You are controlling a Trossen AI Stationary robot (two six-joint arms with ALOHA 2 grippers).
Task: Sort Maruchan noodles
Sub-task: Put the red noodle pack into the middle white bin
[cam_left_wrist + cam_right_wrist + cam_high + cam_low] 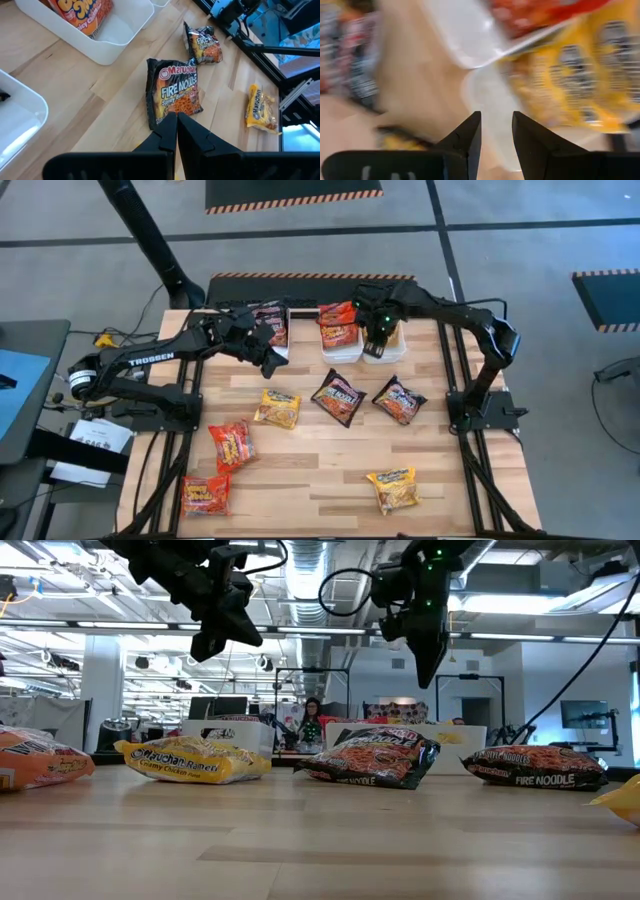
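The right tool (381, 338) hangs over the white rectangular plastic bin (385, 352) at the upper centre-right of the high view, its fingers (465, 137) parted by a narrow gap and holding nothing; a yellow crinkly noodle packet (580, 70) lies in that bin. The left tool (270, 360) hovers beside the left white bin (283, 352), fingers pressed together and empty. On the pale wooden counter (320, 470), two dark Fire Noodle packets (338, 397) sit at the middle, yellow packets (278, 409) lie left of centre and lower right, and red packets (230, 445) sit lower left.
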